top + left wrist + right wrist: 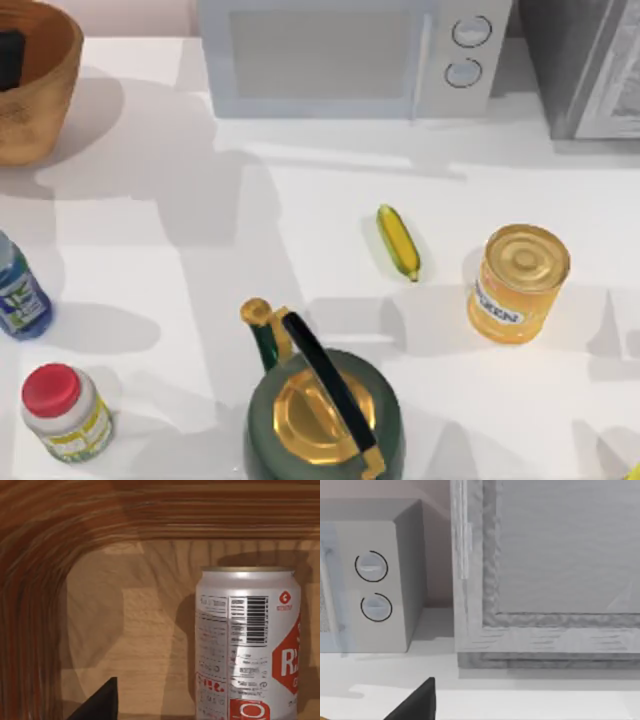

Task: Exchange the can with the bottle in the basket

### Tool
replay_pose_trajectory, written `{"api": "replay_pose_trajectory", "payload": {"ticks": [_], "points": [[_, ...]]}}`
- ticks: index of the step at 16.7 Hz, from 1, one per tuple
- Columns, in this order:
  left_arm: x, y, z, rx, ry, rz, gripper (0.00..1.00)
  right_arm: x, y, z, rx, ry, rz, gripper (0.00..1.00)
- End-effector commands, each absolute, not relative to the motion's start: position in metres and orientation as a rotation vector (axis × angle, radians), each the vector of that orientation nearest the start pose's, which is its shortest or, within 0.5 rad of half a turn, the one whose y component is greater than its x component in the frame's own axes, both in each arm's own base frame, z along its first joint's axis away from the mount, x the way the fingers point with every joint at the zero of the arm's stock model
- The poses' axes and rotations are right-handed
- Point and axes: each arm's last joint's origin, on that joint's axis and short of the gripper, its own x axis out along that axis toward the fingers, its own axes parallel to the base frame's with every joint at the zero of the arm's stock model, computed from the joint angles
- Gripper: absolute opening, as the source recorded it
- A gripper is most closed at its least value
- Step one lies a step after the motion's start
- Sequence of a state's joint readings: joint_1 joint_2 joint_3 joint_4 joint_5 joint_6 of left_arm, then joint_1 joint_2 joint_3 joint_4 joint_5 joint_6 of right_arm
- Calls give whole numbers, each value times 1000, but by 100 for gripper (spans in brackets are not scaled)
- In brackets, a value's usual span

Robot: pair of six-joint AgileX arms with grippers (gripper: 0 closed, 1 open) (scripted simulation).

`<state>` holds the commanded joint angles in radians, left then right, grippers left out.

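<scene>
The white can with a red label (247, 645) is lying on its side inside the wicker basket (35, 95), near its ribbed inner wall, as the left wrist view is showing. The basket is sitting at the tabletop's (150, 260) far left corner. The blue bottle (18, 292) is standing at the left edge, outside the basket, with a red-capped white jar (65, 412) nearer the camera. One dark finger (97, 705) of the left tool is showing beside the can; I cannot tell its spread. The right tool's finger (415, 702) is facing a microwave (350, 55); its state is likewise unclear.
</scene>
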<state>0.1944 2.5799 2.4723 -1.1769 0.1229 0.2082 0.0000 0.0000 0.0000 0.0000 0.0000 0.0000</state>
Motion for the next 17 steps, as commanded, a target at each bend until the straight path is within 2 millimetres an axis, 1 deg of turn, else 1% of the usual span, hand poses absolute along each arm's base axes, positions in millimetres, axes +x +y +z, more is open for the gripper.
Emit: {"api": "replay_pose_trajectory", "payload": {"ticks": [5,6,9,17], "points": [[530,105,134,-30,1266,-49,100,106,-1,160,0,0,0,100],[531,105,130,-30,1267,-49,100,106,-1,160,0,0,0,100],[532,105,129,-30,1267,-49,100,106,-1,160,0,0,0,100],[532,105,129,-30,1267,-49,40,106,-1,160,0,0,0,100]]}}
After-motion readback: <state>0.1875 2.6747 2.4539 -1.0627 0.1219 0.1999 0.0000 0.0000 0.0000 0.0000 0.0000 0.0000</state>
